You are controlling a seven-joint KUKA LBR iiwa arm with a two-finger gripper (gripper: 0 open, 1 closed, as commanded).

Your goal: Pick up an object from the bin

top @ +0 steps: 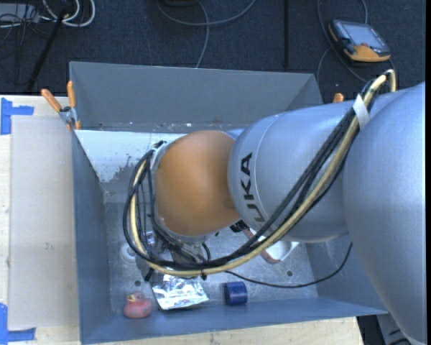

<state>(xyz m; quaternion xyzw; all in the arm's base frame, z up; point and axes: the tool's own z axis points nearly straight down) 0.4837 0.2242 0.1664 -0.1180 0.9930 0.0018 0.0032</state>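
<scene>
My gripper, released or clenched I cannot tell, hangs just behind the crumpled silver foil packet, which lies lengthwise along the grey metal bin's near wall.

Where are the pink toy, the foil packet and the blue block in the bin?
Pink toy (136,307): camera view, on the middle of its body.
Foil packet (178,293): camera view, on its crumpled middle.
Blue block (235,293): camera view, on its top face.
</scene>
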